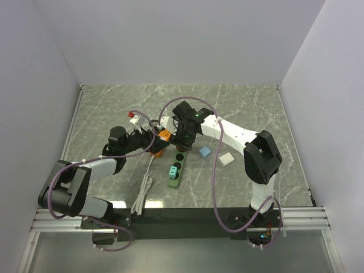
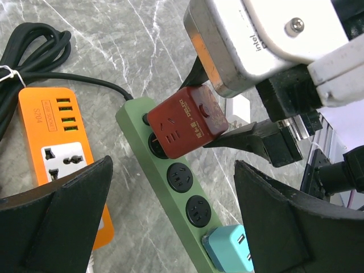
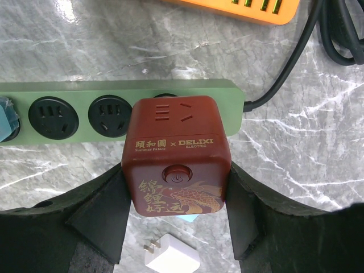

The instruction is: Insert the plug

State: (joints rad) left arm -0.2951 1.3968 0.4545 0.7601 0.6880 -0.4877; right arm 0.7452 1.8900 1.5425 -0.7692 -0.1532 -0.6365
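A dark red cube plug (image 3: 176, 156) with gold carp print is gripped on both sides by my right gripper (image 3: 176, 170). It rests on the cord end of the green power strip (image 3: 114, 91), covering the sockets there; its prongs are hidden. In the left wrist view the cube (image 2: 190, 122) leans slightly on the strip (image 2: 170, 202). My left gripper (image 2: 173, 216) is wide open and empty, held above the table beside the strip. In the top view only the right (image 1: 185, 139) gripper is over the strip (image 1: 177, 165), the left is beside it.
A teal adapter (image 2: 230, 250) is plugged into the strip's far end, with two free black sockets (image 2: 190, 196) between it and the cube. An orange power strip (image 2: 57, 136) lies beside it, a black cord (image 2: 34, 42) behind. A white charger (image 3: 170, 259), a light blue block (image 1: 205, 152) and a white cable (image 1: 145, 190) lie nearby.
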